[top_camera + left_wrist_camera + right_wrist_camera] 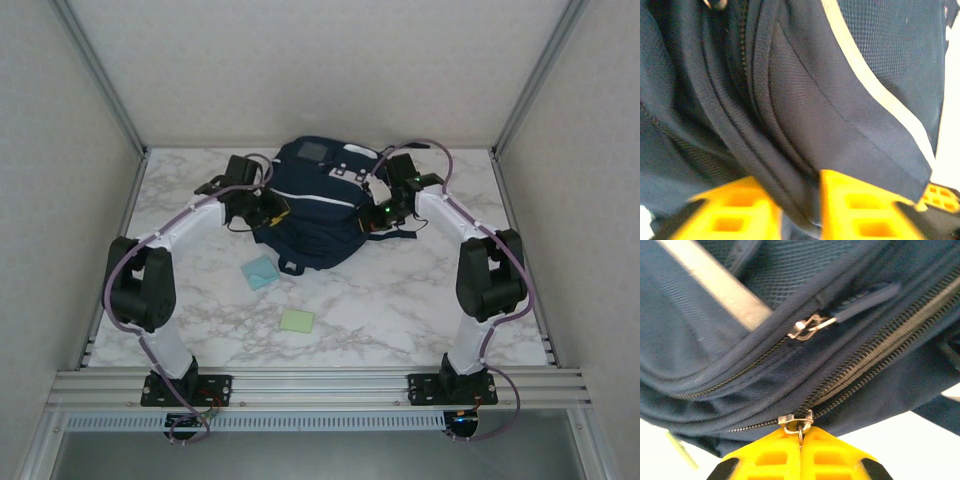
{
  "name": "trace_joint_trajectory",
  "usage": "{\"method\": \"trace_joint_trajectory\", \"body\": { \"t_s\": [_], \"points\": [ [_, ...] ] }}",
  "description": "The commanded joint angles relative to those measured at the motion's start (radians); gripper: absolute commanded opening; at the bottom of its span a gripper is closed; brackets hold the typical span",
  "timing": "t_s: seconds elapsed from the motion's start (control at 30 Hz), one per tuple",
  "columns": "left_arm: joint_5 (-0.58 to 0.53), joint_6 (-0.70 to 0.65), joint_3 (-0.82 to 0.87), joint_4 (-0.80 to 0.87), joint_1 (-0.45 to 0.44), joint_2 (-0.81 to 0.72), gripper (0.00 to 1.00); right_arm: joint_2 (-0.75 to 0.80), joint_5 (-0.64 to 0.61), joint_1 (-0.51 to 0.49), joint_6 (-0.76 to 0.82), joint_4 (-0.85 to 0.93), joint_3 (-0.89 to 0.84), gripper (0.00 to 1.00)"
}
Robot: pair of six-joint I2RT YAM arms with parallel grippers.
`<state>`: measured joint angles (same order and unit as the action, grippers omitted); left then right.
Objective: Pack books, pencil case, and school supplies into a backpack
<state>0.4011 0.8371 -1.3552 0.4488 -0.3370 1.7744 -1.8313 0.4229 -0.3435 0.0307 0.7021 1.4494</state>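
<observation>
The navy backpack (pixel 312 208) lies at the far middle of the marble table. At its left side is my left gripper (pixel 268 212); it (pixel 795 186) stands open, its yellow fingers (pixel 855 202) apart with a fold of backpack (pixel 805 100) fabric running between them. My right gripper (pixel 376 216) is at the bag's right side. It (pixel 801 436) is shut on the metal zipper pull (pixel 797 421) of the backpack (pixel 740 360). A light-blue pad (pixel 262 272) and a pale-green pad (pixel 296 321) lie on the table in front of the bag. The books and pencil case are out of view.
A metal frame rail (pixel 320 385) runs along the near edge, and walls close in the table (pixel 420 310) on three sides. A second zipper pull with a navy tab (pixel 809 325) hangs on the pocket above the held one.
</observation>
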Motion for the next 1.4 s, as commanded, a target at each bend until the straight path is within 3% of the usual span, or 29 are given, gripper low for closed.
{"method": "trace_joint_trajectory", "body": {
  "t_s": [0.0, 0.07, 0.13, 0.27, 0.43, 0.6, 0.7, 0.73, 0.9, 1.13, 1.37],
  "points": [
    [-0.041, -0.002, -0.053, -0.006, 0.036, -0.004, 0.7, -0.013, 0.13, -0.015, -0.04, -0.091, -0.019, 0.0],
    [-0.072, 0.074, -0.012, -0.047, 0.016, -0.065, 0.91, -0.021, 0.146, -0.036, -0.069, -0.145, -0.028, 0.0],
    [-0.082, 0.173, 0.051, -0.107, 0.0, -0.128, 0.93, -0.03, 0.141, -0.061, -0.082, -0.174, -0.023, 0.0],
    [-0.146, 0.409, 0.232, -0.243, -0.066, -0.261, 0.92, -0.053, 0.139, -0.107, -0.101, -0.212, -0.003, 0.0],
    [-0.233, 0.635, 0.377, -0.389, -0.16, -0.301, 0.86, -0.059, 0.157, -0.151, -0.109, -0.223, 0.01, 0.0],
    [-0.239, 0.646, 0.343, -0.41, -0.202, -0.202, 0.79, -0.041, 0.18, -0.181, -0.124, -0.234, -0.026, 0.0],
    [-0.237, 0.642, 0.326, -0.429, -0.208, -0.142, 0.71, -0.026, 0.179, -0.189, -0.121, -0.227, -0.054, 0.0],
    [-0.241, 0.633, 0.322, -0.431, -0.209, -0.128, 0.63, -0.021, 0.171, -0.191, -0.112, -0.217, -0.067, 0.0],
    [-0.246, 0.597, 0.301, -0.417, -0.197, -0.081, 0.0, -0.007, 0.014, -0.189, -0.04, -0.118, -0.087, 0.0],
    [-0.265, 0.558, 0.306, -0.385, -0.189, -0.138, 0.0, -0.027, -0.34, -0.113, 0.005, -0.042, -0.057, 0.0],
    [-0.258, 0.549, 0.328, -0.371, -0.189, -0.179, 0.0, -0.082, -0.456, -0.047, 0.019, -0.025, 0.052, 0.0]
  ]
}}
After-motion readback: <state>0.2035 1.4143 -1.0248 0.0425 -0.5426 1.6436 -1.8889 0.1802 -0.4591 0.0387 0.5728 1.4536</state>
